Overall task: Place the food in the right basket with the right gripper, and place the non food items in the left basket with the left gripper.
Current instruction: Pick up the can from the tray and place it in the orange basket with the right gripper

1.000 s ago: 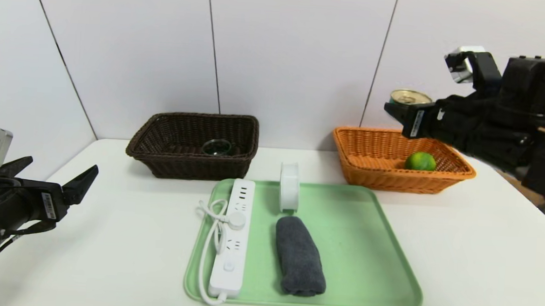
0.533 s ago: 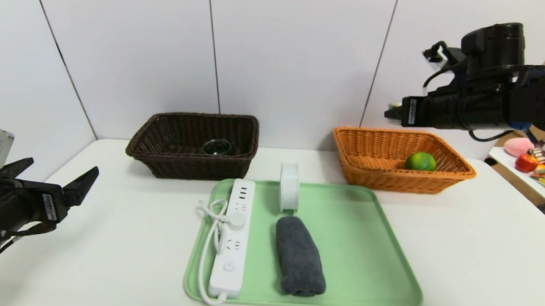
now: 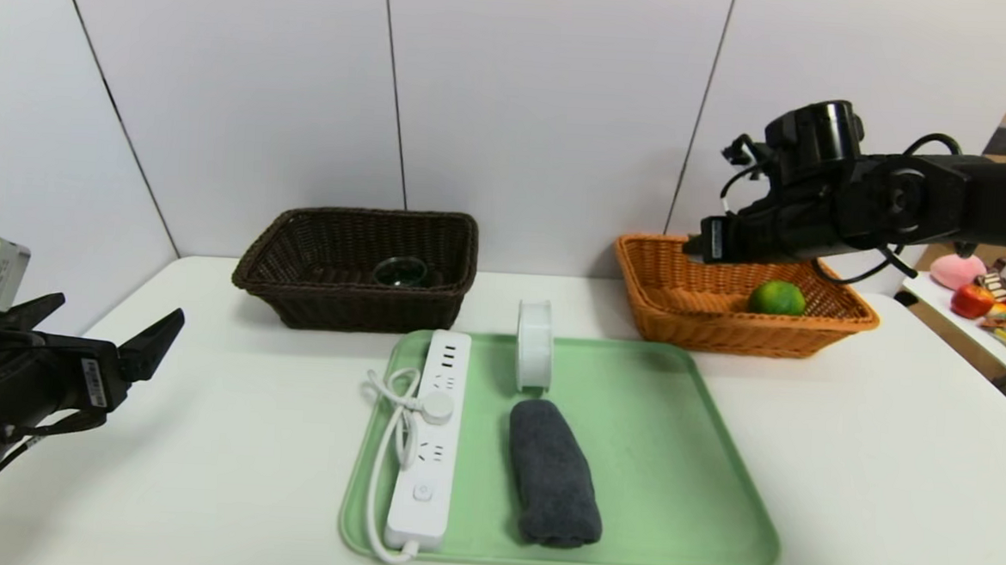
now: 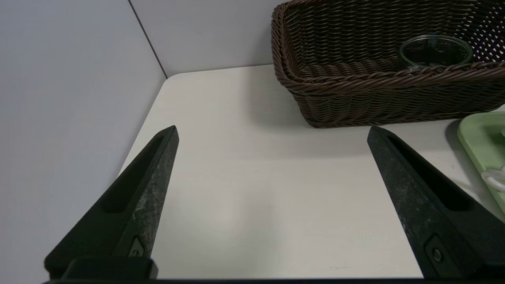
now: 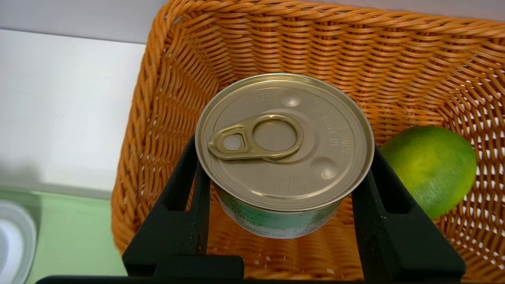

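Observation:
My right gripper [image 3: 710, 240] is shut on the small tin [image 5: 284, 150] with a gold pull-tab lid and green label. It holds the tin upright, just above the inside of the orange basket [image 3: 682, 318], near that basket's left end. The green fruit [image 3: 776, 297] lies in the same basket, beside the tin in the right wrist view [image 5: 430, 169]. My left gripper [image 3: 96, 326] is open and empty, low at the table's left. The dark brown basket [image 3: 338, 304] holds the glass dish [image 3: 400, 271]. The power strip [image 3: 430, 434], tape roll [image 3: 534, 344] and grey towel [image 3: 553, 475] lie on the tray.
The pale green tray [image 3: 674, 464] sits at the table's middle front. White wall panels stand just behind both baskets. A side table [image 3: 991, 334] with toy foods is beyond the table's right edge.
My right arm has turned and come down with the tin, from above the orange basket's rim to low over its inside. The left arm has not moved.

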